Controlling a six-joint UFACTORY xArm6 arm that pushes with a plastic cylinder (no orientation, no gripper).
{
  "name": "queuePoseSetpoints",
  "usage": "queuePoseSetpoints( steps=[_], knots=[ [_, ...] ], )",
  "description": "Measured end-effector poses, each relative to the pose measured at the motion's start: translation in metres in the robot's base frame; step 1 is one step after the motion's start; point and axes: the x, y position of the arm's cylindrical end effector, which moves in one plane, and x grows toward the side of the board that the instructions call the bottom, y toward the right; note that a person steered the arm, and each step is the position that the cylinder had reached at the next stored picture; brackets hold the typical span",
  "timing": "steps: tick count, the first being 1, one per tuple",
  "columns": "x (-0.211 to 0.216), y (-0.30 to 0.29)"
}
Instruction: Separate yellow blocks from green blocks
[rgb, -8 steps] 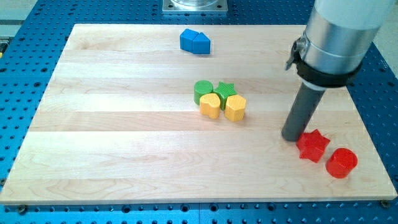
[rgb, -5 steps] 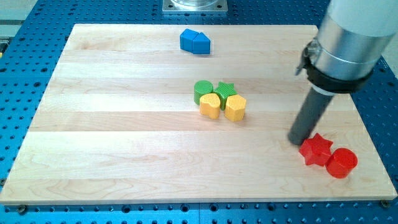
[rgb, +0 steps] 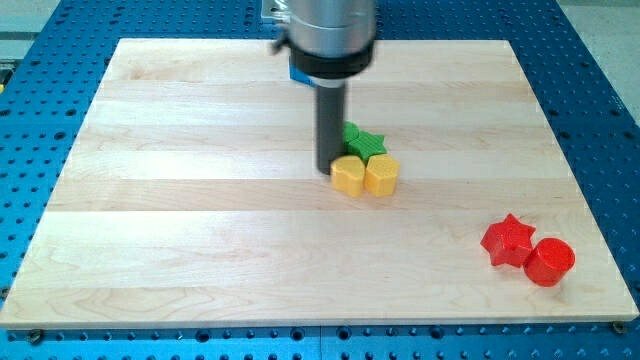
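Note:
Two yellow blocks sit side by side at the board's middle: a rounded yellow block (rgb: 347, 176) on the left and a yellow hexagon (rgb: 381, 175) on the right. A green star (rgb: 364, 141) touches them from above. The green round block seen before is mostly hidden behind the rod. My tip (rgb: 329, 168) stands at the upper left of the rounded yellow block, touching or nearly touching it, just left of the green star.
A red star (rgb: 506, 240) and a red cylinder (rgb: 549, 261) lie at the lower right. A blue block (rgb: 298, 74) at the top is mostly hidden behind the arm. The wooden board (rgb: 180, 200) ends near all four view edges.
The arm has swung from the right side near the red star across to the green and yellow cluster. The yellow blocks have shifted slightly down and right. The green round block is now mostly hidden.

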Motion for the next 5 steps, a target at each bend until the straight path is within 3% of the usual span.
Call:
queuePoseSetpoints(
  steps=[2,4,5],
  knots=[
    [0.039,0.098],
    [0.029,0.121],
    [0.048,0.121]
  ],
)
